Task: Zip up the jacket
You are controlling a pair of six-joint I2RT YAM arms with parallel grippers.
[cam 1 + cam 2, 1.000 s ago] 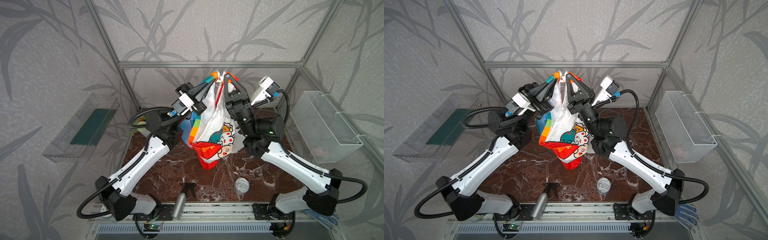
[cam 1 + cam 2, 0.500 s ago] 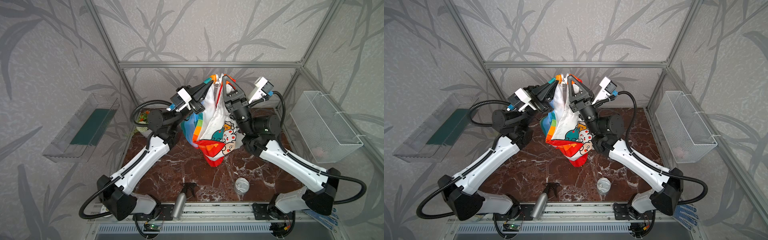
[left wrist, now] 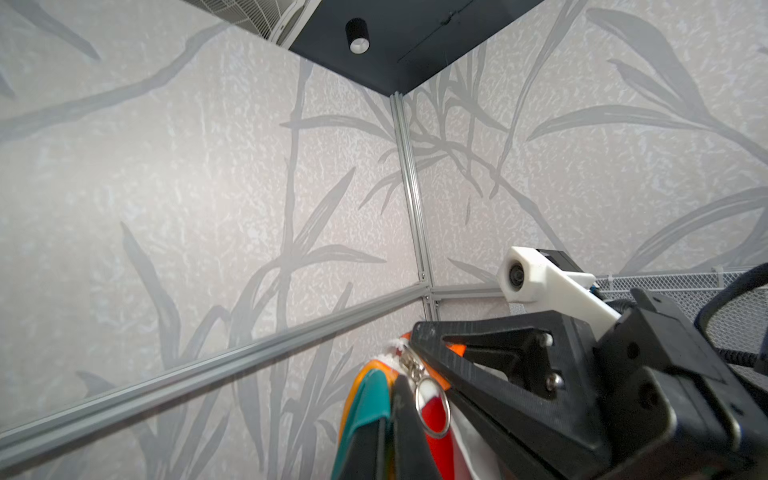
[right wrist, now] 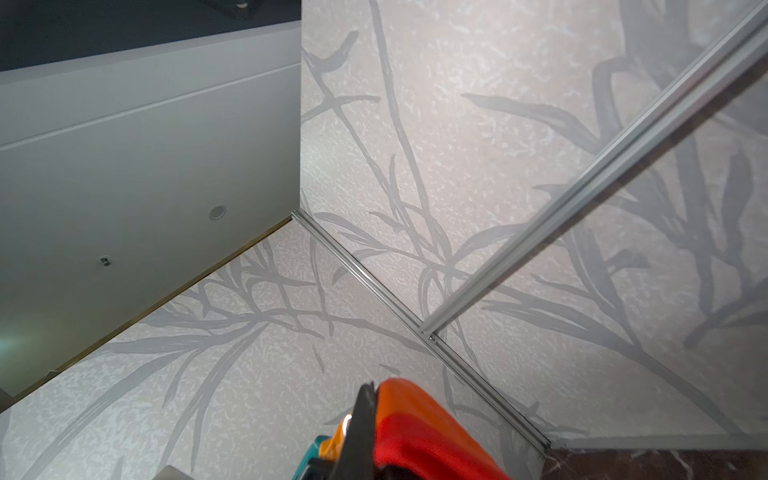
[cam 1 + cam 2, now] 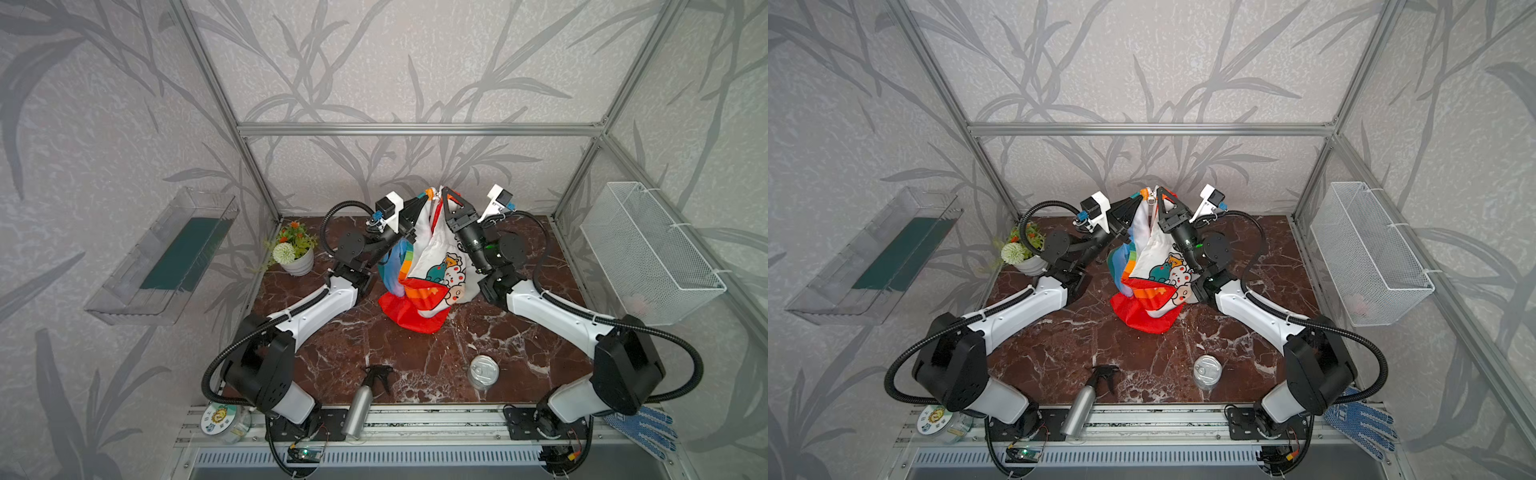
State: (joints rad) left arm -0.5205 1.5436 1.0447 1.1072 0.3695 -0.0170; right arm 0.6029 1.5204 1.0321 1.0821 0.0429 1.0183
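Above the brown marble tabletop (image 5: 415, 365) | your left gripper (image 5: 426, 197) and right gripper (image 5: 444, 193) are both clamping the top of the rainbow-striped fabric jacket (image 5: 419, 270) | its red end is touching the marble.

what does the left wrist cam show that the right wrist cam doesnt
Only left wrist: the zipper pull ring, the right arm's white wrist camera, the wire basket. Only right wrist: a corner of the marble tabletop. Both: the jacket clamped in the right gripper, and the leaf-patterned walls.
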